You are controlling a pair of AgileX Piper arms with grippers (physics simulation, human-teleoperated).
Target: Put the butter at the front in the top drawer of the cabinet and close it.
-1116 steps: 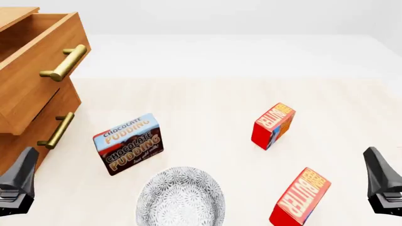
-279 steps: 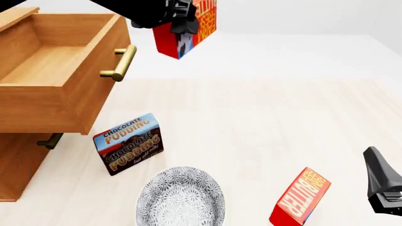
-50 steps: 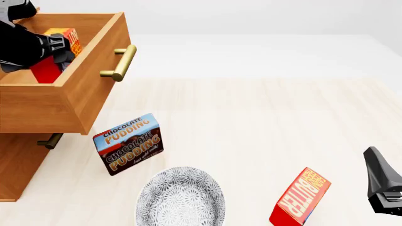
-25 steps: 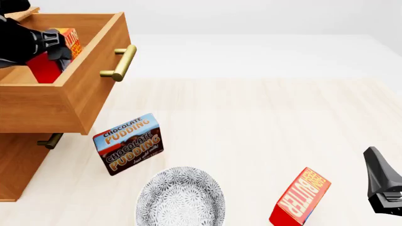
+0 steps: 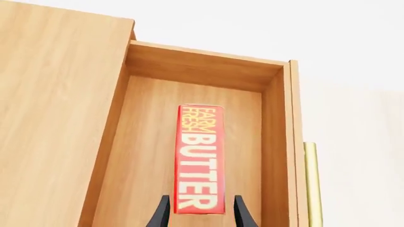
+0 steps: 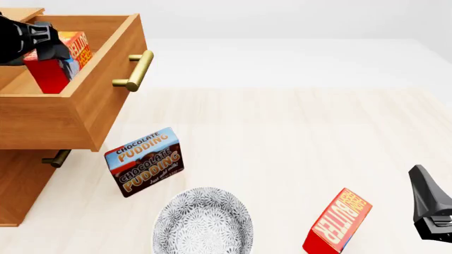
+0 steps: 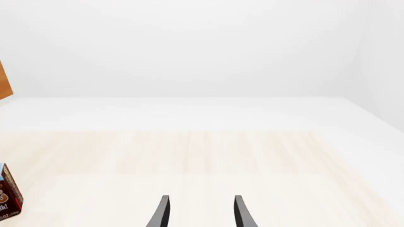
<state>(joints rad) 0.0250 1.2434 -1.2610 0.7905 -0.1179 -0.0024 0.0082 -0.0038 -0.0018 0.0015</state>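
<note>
The butter point(image 6: 56, 63), a red carton, lies flat inside the open top drawer point(image 6: 106, 74) of the cabinet point(image 6: 21, 190). My left gripper point(image 6: 48, 45) is just above it, open, its fingers apart from the carton. In the left wrist view the butter point(image 5: 200, 158) lies on the drawer floor point(image 5: 145, 156) between the spread fingertips point(image 5: 162, 213), with a gap on each side. My right gripper point(image 6: 431, 211) is open and empty at the table's near right; it also shows in the right wrist view point(image 7: 200, 213).
A second, identical butter carton point(image 6: 337, 222) lies near the right gripper. A Chocolate Pudding box point(image 6: 145, 160) and a patterned bowl point(image 6: 203, 222) sit in front of the cabinet. The drawer's brass handle point(image 6: 134, 70) juts out; the lower drawer's handle point(image 6: 55, 157) is beneath.
My left gripper has risen and drawn back toward the left, away from the butter. The butter stays lying in the drawer. The right arm has not moved.
</note>
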